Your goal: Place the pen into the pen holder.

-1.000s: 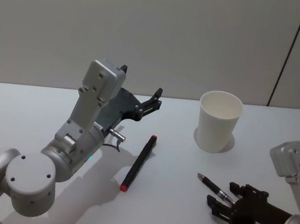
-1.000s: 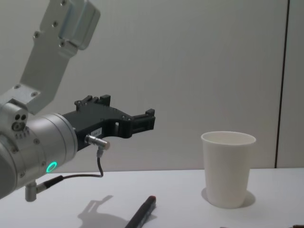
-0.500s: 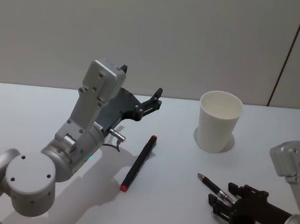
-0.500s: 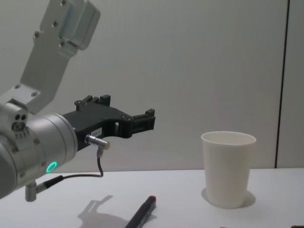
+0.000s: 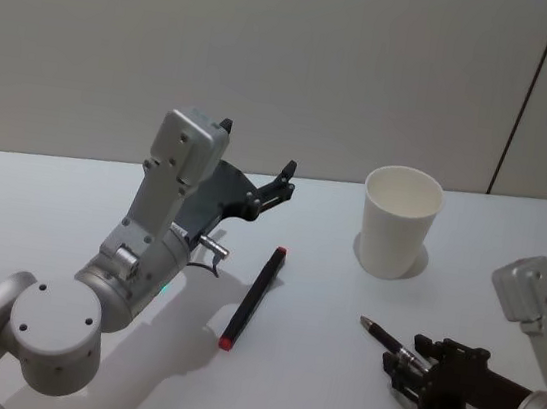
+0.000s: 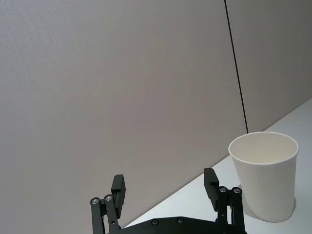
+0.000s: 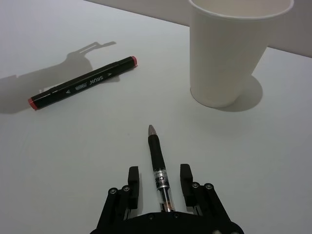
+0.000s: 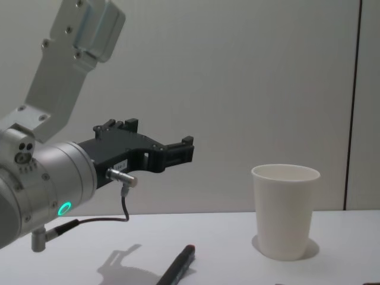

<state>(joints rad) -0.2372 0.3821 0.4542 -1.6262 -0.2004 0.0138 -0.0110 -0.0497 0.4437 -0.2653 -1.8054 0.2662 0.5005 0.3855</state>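
The pen [image 5: 386, 339] lies flat on the white worktop [image 5: 52, 198], in its near right part. Its tip points toward the far edge and to the left. In the right wrist view the pen [image 7: 157, 160] has a dark grip section and a clear barrel with a printed label.

The right end effector [image 5: 406, 364] sits low over the rear half of the pen. Its two black fingers [image 7: 132, 177] are spread, one on each side of the barrel, with a small gap showing on both sides, so it grips nothing. The front half of the pen sticks out past the fingertips.

The pen holder [image 5: 398, 235], a plain white paper cup with a rolled rim, stands upright beyond the pen. It is nearer the far edge and right of the middle, well apart from the pen's tip, and its mouth faces up.

A black marker [image 5: 252, 298] with red ends lies flat near the middle of the worktop, to the left of the pen and apart from it. White lettering runs along the marker's [image 7: 83, 83] side.

The left end effector [image 6: 165, 184] hangs in the air above the left half of the worktop, aimed toward the far edge. Its fingers are wide apart and hold nothing, and the pen holder [image 6: 265, 181] stands ahead of it, off to one side.
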